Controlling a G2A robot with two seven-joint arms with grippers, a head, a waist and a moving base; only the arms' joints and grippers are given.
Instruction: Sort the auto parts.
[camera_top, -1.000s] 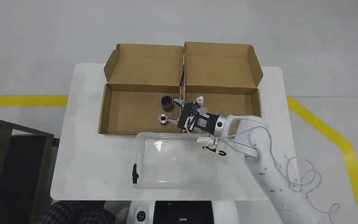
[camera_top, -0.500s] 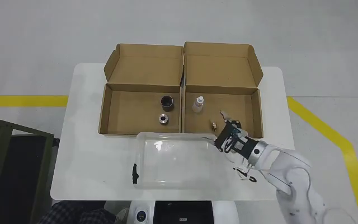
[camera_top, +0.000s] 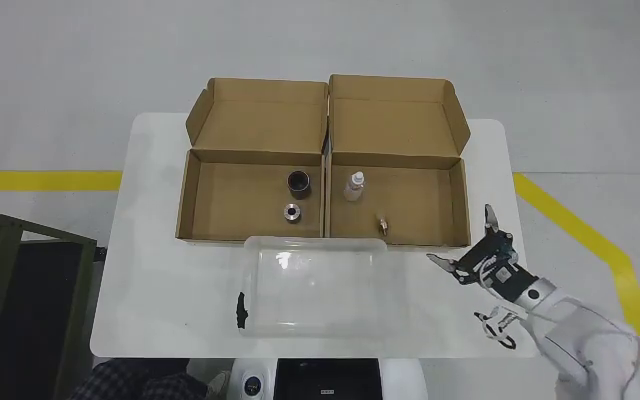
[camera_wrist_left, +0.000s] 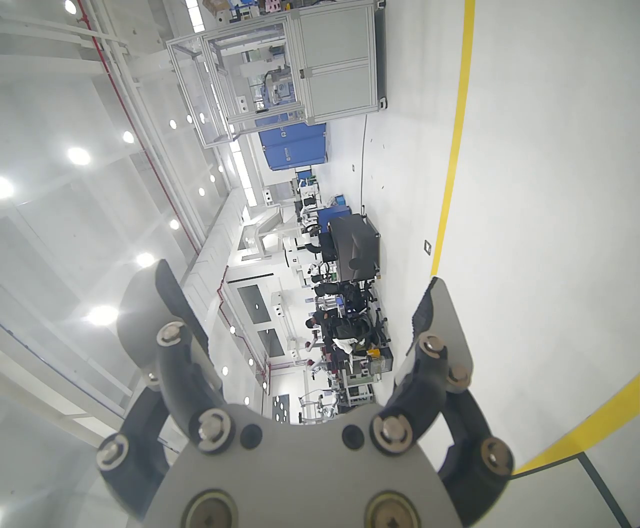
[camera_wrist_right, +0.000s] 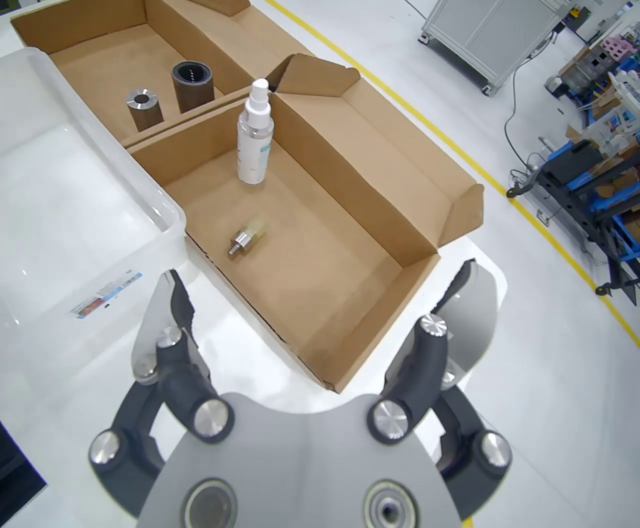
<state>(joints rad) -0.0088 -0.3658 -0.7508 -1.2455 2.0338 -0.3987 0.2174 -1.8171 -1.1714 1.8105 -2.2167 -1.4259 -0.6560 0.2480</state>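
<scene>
White table (camera_top: 150, 200) under me holds all of it. My right claw (camera_top: 460, 236) hangs spread wide, with nothing in it, over the near corner of the right box (camera_top: 430, 200). My left claw (camera_wrist_left: 299, 285) is spread wide too. It points out at the big hall, not at the table.

What could go wrong? I think no part is left to sort. A black thing lies at the clear bin's outer edge, on the side far from my right claw. If I reach across too low, I could hit the bin's wall and shove the bin against the boxes. The spray bottle (camera_top: 354, 185) stands up tall in the right box, so a bump from my arm could knock it over. The little yellow and silver bolt (camera_top: 382, 222) lies on its side near the front wall and could roll if the box gets shaken.

Now I count. Two brown boxes, lids open. One clear bin. Nothing in it. Two metal pieces in the left box (camera_top: 225, 205): one dark tube (camera_top: 299, 181) and one silver tube (camera_top: 290, 212). One bottle and one bolt in the right box. Two claws, both with nothing in them.
</scene>
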